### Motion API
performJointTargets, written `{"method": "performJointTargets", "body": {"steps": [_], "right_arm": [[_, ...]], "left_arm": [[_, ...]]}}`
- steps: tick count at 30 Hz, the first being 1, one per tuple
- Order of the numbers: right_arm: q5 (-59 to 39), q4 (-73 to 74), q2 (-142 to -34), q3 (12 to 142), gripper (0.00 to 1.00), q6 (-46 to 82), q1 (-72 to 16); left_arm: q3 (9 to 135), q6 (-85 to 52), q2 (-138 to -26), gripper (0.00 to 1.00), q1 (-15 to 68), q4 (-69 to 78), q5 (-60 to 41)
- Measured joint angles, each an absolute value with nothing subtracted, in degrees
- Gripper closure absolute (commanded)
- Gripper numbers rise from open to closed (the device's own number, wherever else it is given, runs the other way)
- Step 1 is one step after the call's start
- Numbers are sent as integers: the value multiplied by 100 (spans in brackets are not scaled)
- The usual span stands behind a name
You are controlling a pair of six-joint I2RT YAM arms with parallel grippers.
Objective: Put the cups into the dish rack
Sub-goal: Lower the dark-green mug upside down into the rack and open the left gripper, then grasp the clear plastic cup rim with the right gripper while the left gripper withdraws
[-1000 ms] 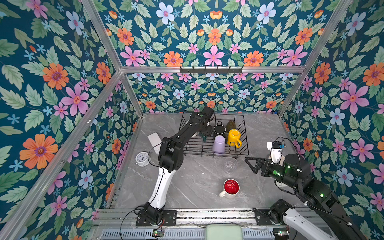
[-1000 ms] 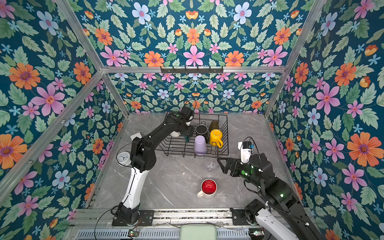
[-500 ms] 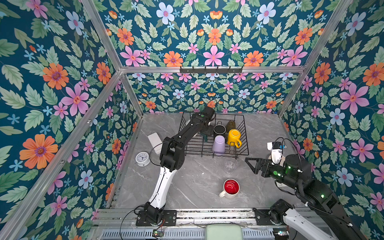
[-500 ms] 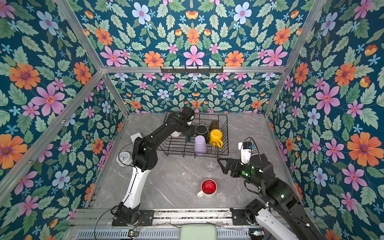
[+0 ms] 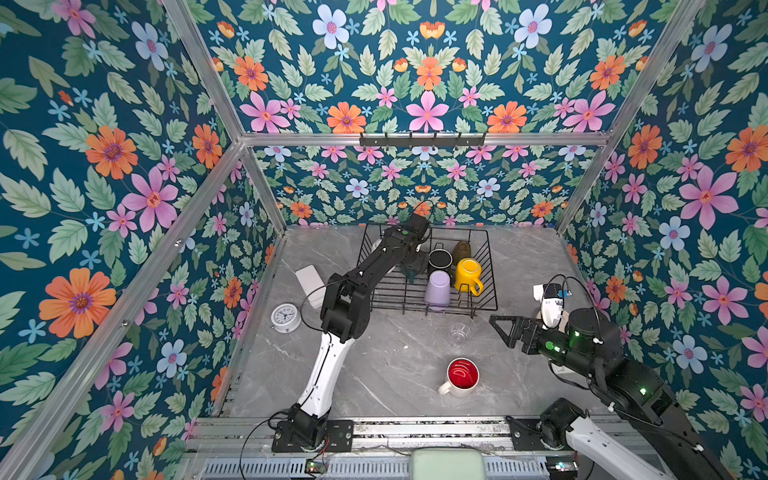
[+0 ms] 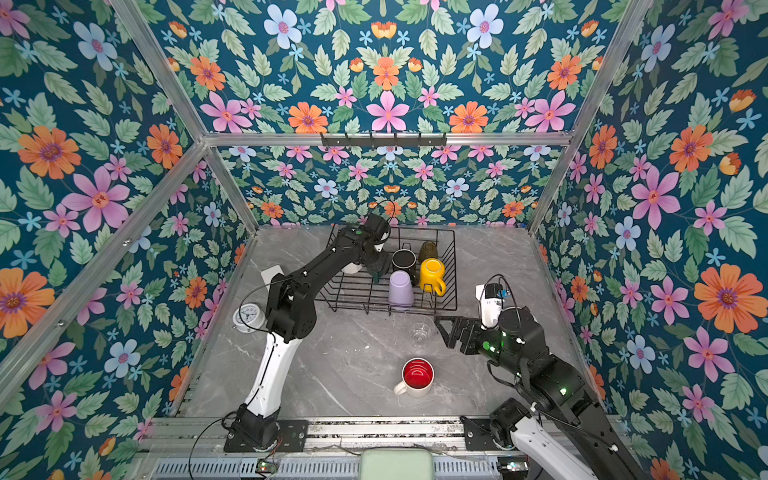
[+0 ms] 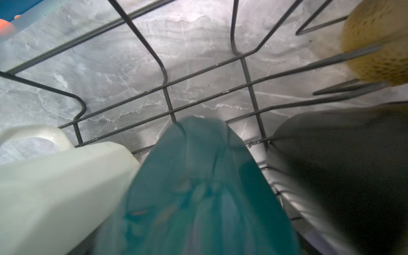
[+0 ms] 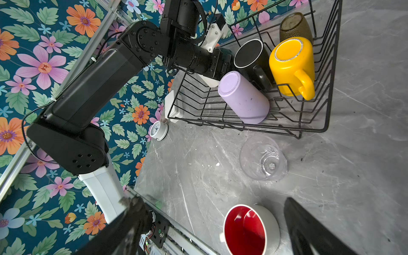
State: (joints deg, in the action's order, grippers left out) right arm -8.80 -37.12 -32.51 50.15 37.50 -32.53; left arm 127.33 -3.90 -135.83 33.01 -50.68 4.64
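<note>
Little has shifted: your left gripper [image 5: 414, 269], jaws hidden, sits over the dark green mug [image 7: 198, 187], while your spread right gripper [image 5: 500, 332] faces the clear glass [image 5: 460, 330] on the surface [image 5: 395, 374] beside the dish rack [image 5: 487, 270].

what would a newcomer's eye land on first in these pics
The loud floral wallpaper covering every wall grabs the eye first. Next comes the black dish rack at the back of the grey table, with the yellow mug and lilac tumbler bottom up inside it and the left arm reaching in. Nearer the front, the white red-inside mug stands upright on the table.
</note>
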Motion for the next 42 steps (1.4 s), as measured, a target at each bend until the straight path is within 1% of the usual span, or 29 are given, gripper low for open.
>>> {"method": "performJointTargets", "body": {"steps": [5,9,14,20,24,29,37,40,42], "right_arm": [[-832,-3791,-3323,5037,5,3750,-3253],[-701,-4021,-3500,5151,8,3726,-3256],[-506,-4333,-3767,5284,11,3656,-3256],[-283,-4681,-4316,5360,19,3533,-3256],[-285,-4779,-4703,5319,25,3472,-3256],[-287,-4764,-4960,5201,29,3474,-3262],[-292,-4633,-5446,5041,35,3483,-3345],[-287,-4525,-5642,5022,38,3500,-3395],[-285,-4438,-5782,5019,39,3503,-3437]], "left_arm": [[12717,-390,-13570,5,3304,-5065,469],[12623,-392,-13421,5,3304,-5057,451],[12285,-419,-13013,3,3304,-4871,403],[11789,-526,-12328,3,3304,-4506,342],[11174,-626,-11583,2,3304,-4117,368],[10224,-819,-10431,1,3301,-3538,475],[8014,-1210,-8049,0,3299,-2217,681],[7279,-1358,-7225,0,3299,-1787,714],[6873,-1446,-6740,0,3299,-1577,733]]}}
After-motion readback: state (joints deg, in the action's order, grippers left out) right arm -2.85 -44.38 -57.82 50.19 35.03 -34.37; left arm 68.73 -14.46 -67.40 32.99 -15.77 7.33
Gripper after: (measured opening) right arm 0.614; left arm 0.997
